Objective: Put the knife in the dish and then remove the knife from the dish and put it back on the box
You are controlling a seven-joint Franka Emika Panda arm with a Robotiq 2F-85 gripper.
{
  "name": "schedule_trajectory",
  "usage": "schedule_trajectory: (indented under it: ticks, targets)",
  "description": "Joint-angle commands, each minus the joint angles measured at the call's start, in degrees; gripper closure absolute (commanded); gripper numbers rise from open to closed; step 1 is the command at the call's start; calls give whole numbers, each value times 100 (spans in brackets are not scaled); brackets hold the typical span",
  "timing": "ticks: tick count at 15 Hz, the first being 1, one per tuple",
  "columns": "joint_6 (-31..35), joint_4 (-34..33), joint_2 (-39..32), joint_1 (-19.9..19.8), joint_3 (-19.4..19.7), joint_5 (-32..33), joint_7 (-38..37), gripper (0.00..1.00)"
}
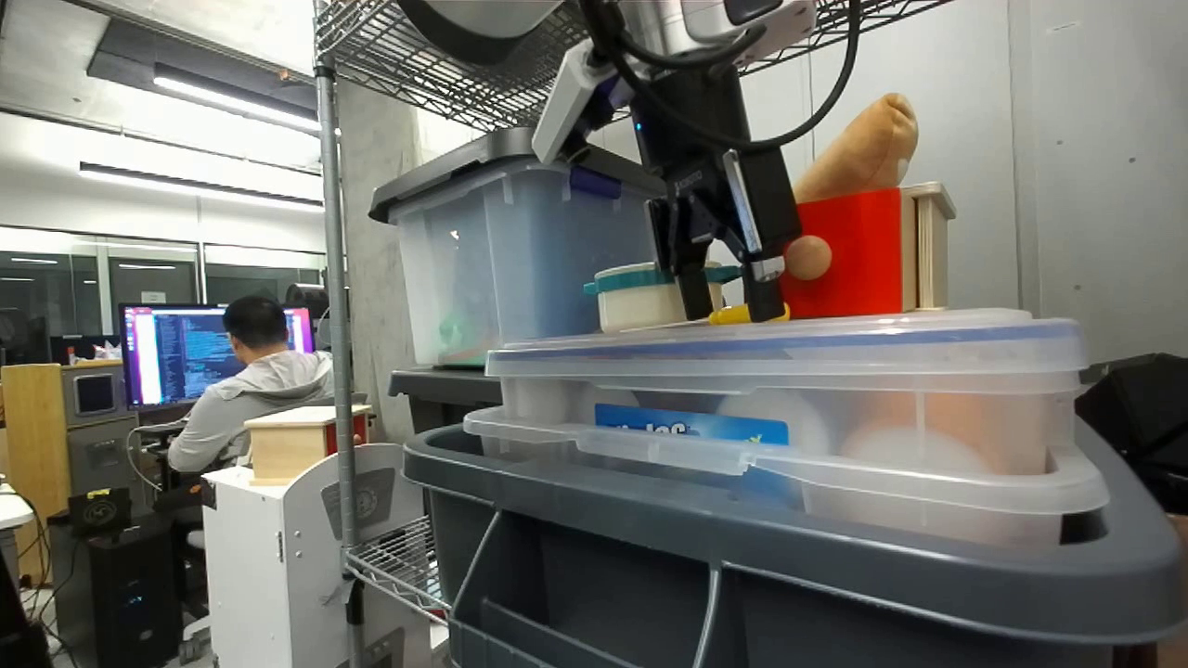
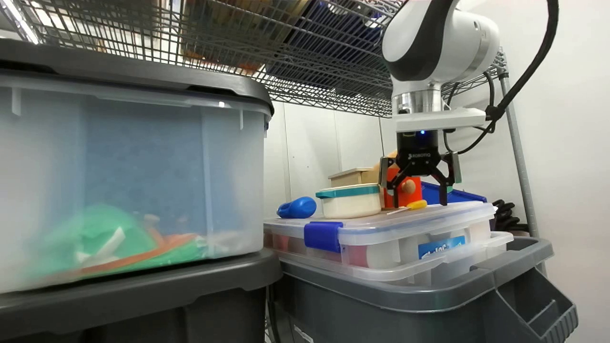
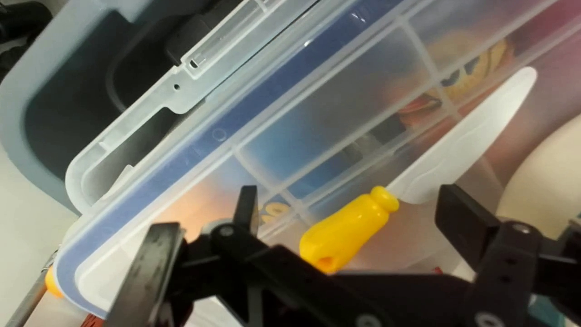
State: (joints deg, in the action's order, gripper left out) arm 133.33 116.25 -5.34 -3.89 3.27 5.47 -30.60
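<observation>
Nearest the lens in the wrist view was the gripper (image 3: 348, 204), its dark fingers spread wide and released, grasping nothing. Between them, with a gap on either side, showed the yellow handle of the knife (image 3: 345, 231), which lay on the clear lid of the shallow translucent box (image 1: 928, 357). Its white blade reached near the dish (image 2: 352, 205) but stayed apart from it. The dish, cream with a teal band, stood upright on the same lid. The box rested on a dark grey tote (image 1: 724, 533). In both exterior views a red cube (image 1: 845, 246) with a round knob stood behind the gripper, and a tall translucent bin (image 2: 157, 138) stood near the box. In an exterior view a blue object (image 2: 298, 208) lay just beside the dish.
</observation>
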Motion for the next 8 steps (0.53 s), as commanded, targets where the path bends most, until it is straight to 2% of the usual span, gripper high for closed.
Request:
schedule_trajectory:
  ticks: [1, 3, 6, 8]
  targets:
    - [-200, -292, -165, 101, 68, 68, -190, 26]
    - [-268, -354, -194, 119, 60, 70, -207, 35]
    - [-348, -419, -187, 143, 45, 61, -204, 61]
    - [-353, -429, -194, 171, 40, 9, -190, 74]
